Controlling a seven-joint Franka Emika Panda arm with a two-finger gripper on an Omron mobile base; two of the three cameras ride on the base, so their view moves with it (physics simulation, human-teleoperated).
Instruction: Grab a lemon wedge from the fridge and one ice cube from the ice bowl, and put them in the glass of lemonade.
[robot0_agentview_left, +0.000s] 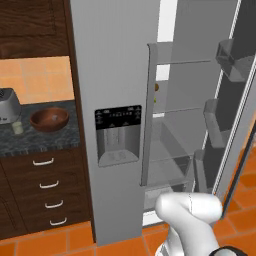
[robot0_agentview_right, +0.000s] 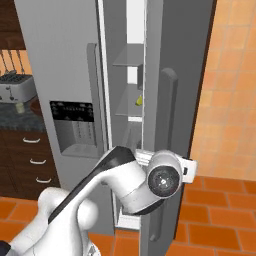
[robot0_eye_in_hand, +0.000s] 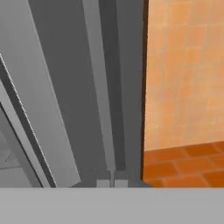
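Kitchen: fridge (robot0_agentview_left: 115, 100) right door is open, gripper (robot0_eye_in_hand: 109, 181) clenched empty beside its edge, lemon wedge (robot0_agentview_right: 139, 101) on a shelf up beyond it, ice bowl (robot0_agentview_left: 49, 119) and glass of lemonade (robot0_agentview_left: 17, 128) far off to its left on the counter (robot0_agentview_left: 45, 139), so I'd say nothing delivered yet.

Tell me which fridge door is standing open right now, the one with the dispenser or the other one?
The other one: the plain right door is swung out, baring the shelves. The dispenser door stays flush and shut.

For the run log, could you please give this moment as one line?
fridge: right door open | lemon wedge: on shelf | gripper: shut, empty, at door edge | ice bowl: on counter
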